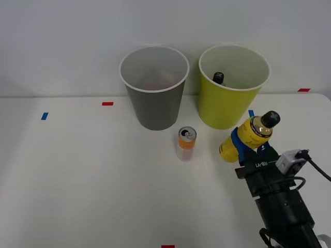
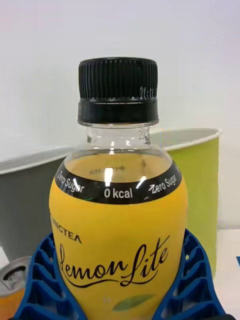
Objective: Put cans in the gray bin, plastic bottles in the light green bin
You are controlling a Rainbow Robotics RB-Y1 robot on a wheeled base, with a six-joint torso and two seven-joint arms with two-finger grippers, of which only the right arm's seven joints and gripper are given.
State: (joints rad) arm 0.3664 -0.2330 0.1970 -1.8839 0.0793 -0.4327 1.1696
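I have a yellow bottle (image 1: pixel 252 133), black cap up, clamped by my right gripper (image 1: pixel 248 142) just before the light green bin (image 1: pixel 234 85), seemingly lifted for dropping in, while the can (image 1: pixel 186 143) waits near the gray bin (image 1: pixel 154 87).

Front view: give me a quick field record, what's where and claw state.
claw: right claw shut on yellow bottle, blue fingers around its body
held bottle: black cap on, tilted, in front of green bin
green bin: upright at back of table, another black-capped bottle inside
gray bin: upright, to the robot's left of green bin, contents unclear
can: upright on table, in front of the gap between bins, apart from both
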